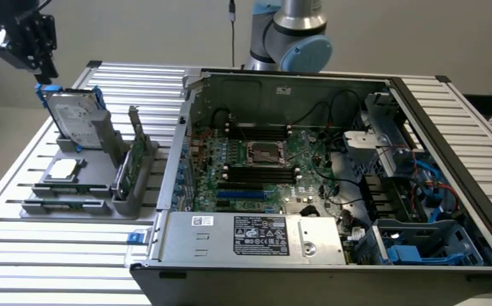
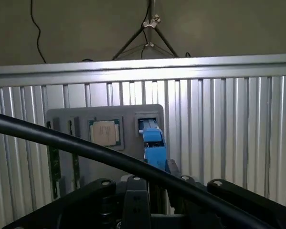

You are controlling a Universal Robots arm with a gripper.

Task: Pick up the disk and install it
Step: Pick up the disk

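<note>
Black claw (image 1: 45, 75) up in open air at the bench (image 1: 42, 255) edge, about a quarter open, just above the disk (image 1: 72, 118), disk standing up in the grey holder (image 1: 93, 183), chip (image 1: 63, 169) and green card (image 1: 125, 167) in other slots, open computer case (image 1: 184, 146) beside

The disk (image 1: 72, 121) was dull silver-grey metal framed in smooth blue plastic; the table (image 1: 59, 274) at its six o'clock was ribbed, matt metal.
</note>
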